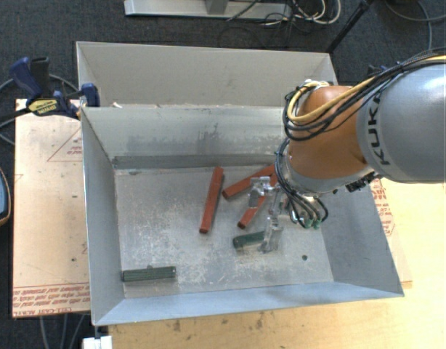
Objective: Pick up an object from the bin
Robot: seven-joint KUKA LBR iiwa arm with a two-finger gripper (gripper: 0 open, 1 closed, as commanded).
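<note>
My gripper (270, 227) hangs low in the right half of the bin, below the orange wrist cover. Its tip is just to the right of a short dark green block (248, 241) lying on the floor, close to it or touching it. A small red-brown piece (248, 217) lies directly left of the gripper. Another red-brown bar (241, 186) lies slanted just above that one, its right end hidden by the gripper. A longer red-brown stick (211, 200) lies nearly upright further left.
A long dark green bar (148, 273) lies near the bin's front left corner. The arm and its orange cover hide the bin's right back part. Bare floor spreads across the left half.
</note>
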